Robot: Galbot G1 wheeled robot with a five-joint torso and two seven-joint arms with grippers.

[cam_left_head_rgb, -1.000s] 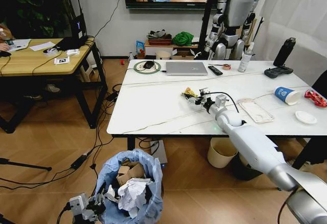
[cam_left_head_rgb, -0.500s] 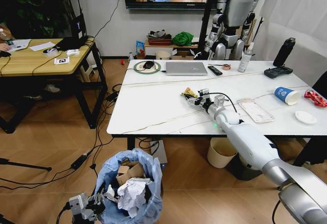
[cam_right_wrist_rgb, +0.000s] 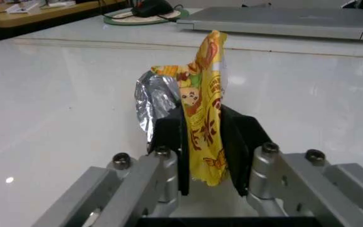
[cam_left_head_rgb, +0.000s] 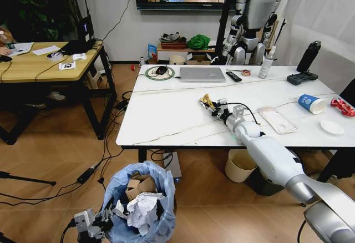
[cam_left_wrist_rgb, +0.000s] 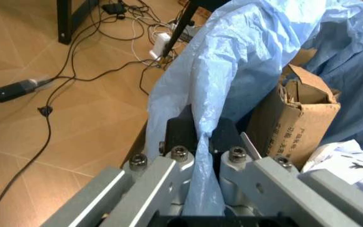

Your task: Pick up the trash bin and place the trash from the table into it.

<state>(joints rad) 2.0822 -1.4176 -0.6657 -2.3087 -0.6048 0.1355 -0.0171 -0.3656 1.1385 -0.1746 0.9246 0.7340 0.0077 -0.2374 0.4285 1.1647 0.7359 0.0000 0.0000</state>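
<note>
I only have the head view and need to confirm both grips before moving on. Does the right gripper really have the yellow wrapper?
Observer: Not yet. The right gripper is still closing on the yellow wrapper, which stands upright between its pads.
Operator: And the left one?
Observer: The left gripper pinches a fold of the trash bin liner, not a hard rim.
Operator: Anything close to it?
Observer: A brown cardboard piece stands inside the liner, beside the fingers.

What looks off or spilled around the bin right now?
Nothing spilled. The left pincer is pinching only the crinkled light-blue bag liner of the small round trash bin, not a rigid rim, so that hold looks flimsy.
</note>
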